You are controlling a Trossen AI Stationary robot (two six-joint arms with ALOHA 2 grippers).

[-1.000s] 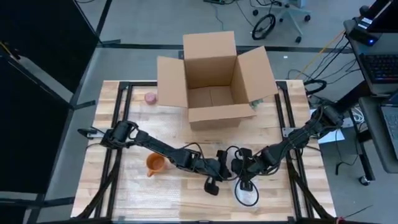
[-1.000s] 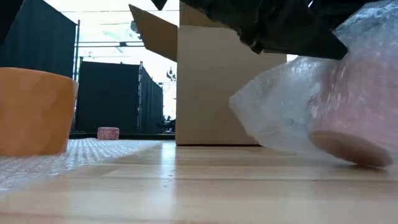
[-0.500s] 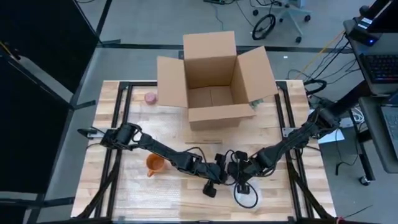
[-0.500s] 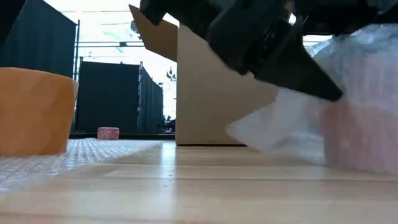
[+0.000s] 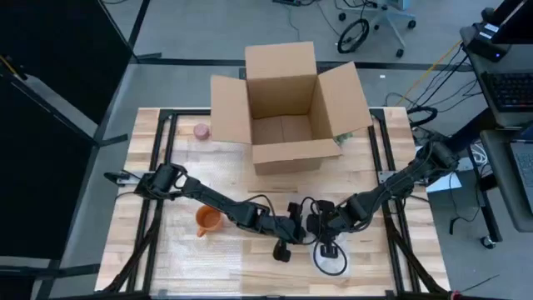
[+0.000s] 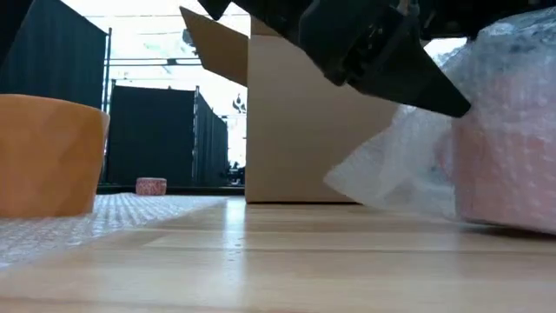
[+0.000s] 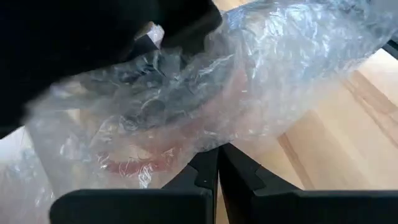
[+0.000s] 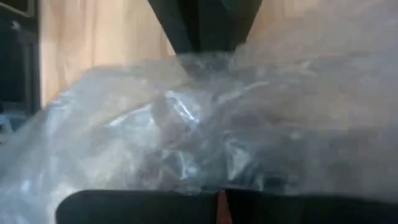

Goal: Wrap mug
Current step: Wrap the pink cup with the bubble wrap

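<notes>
1. High view: both arms converge at the near centre of the table (image 5: 166, 258); the left gripper (image 5: 283, 247) and the right gripper (image 5: 327, 247) flank the wrapped mug (image 5: 331, 260), which sits on the wood near the table's front edge; an orange mug (image 5: 207, 220) stands unwrapped on a sheet of bubble wrap (image 5: 208, 258) to the left; an open cardboard box (image 5: 287, 108) stands at the far side with a small pink object (image 5: 201, 131) beside it; judgement: the step in hand is closing the wrap around the pink mug.

2. Low view: it adds what the top view lacks; the pink body shows through the film, and a loose flap of wrap (image 6: 391, 178) trails toward the box, not yet folded in; a dark gripper hangs over it, but which arm it belongs to cannot be told here.

3. Left wrist view: the fingers (image 7: 239, 177) stand pressed together with nothing seen between them; the bundle lies just ahead of the tips.

4. Right wrist view: film fills the picture; whether this claw is wide or narrow cannot be told.

5. Next move, as judgement: pinch the free flap and tuck it against the mug while the other gripper steadies the bundle.
</notes>
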